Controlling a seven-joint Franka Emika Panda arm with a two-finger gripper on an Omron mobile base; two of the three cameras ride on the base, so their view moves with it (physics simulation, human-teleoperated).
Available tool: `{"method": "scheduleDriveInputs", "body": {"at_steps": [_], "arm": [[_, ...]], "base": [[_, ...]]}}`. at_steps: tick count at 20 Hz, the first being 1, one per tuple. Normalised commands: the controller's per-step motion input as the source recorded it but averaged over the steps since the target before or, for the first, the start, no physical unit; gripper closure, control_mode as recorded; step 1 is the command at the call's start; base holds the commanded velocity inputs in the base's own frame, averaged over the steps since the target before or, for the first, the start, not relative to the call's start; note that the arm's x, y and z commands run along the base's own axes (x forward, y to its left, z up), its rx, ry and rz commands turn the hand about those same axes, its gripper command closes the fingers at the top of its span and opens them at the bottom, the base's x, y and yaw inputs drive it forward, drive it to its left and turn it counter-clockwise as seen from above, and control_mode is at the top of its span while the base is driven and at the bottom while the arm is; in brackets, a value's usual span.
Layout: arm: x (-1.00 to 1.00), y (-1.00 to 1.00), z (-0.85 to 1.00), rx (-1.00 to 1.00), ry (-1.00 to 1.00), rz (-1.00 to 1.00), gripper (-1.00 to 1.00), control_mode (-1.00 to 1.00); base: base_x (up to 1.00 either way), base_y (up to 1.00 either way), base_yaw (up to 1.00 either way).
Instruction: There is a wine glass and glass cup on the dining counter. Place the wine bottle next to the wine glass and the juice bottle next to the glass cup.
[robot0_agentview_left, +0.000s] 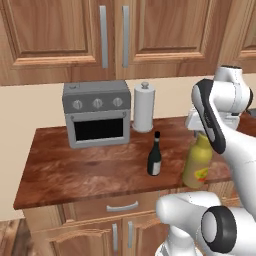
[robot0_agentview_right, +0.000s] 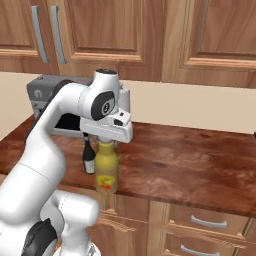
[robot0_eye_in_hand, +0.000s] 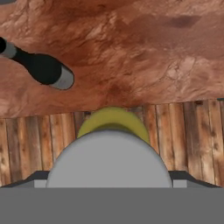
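Note:
The mustard-yellow juice bottle (robot0_agentview_left: 197, 162) (robot0_agentview_right: 106, 172) hangs upright in my gripper, just off the front edge of a wall counter (robot0_agentview_left: 75, 170). My gripper (robot0_agentview_left: 200, 131) (robot0_agentview_right: 106, 141) (robot0_eye_in_hand: 109, 177) points straight down over it, with its jaws closed on either side of the pale cap. In the hand view the cap looms large, with the yellow shoulder (robot0_eye_in_hand: 113, 118) behind it. The dark wine bottle (robot0_agentview_left: 154, 157) (robot0_agentview_right: 89, 157) (robot0_eye_in_hand: 43, 68) stands upright just left of the juice bottle, apart from it. The wine glass, glass cup and dining counter are out of view.
A grey toaster oven (robot0_agentview_left: 97, 112) (robot0_agentview_right: 37, 92) sits at the back left of the counter, with a white paper-towel roll (robot0_agentview_left: 143, 107) beside it. Wooden wall cabinets (robot0_agentview_left: 115, 35) hang above. The wooden floor (robot0_eye_in_hand: 197, 144) lies beyond the counter's edge.

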Motion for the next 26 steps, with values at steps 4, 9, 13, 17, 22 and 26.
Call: {"method": "scheduleDriveInputs", "body": {"at_steps": [4,9,13,17,22,26], "arm": [[0.00,0.00,0.00,0.00,0.00,0.00,1.00,1.00],[0.00,0.00,0.00,0.00,0.00,0.00,1.00,1.00],[0.00,0.00,0.00,0.00,0.00,0.00,1.00,1.00],[0.00,0.00,0.00,0.00,0.00,0.00,1.00,1.00],[0.00,0.00,0.00,0.00,0.00,0.00,1.00,1.00],[0.00,0.00,0.00,0.00,0.00,0.00,1.00,1.00]], "base": [[-0.60,0.00,0.30],[-0.37,-0.05,0.83],[-0.11,-0.03,1.00],[-0.05,0.00,1.00],[-0.02,0.00,1.00],[-0.03,0.00,1.00]]}}
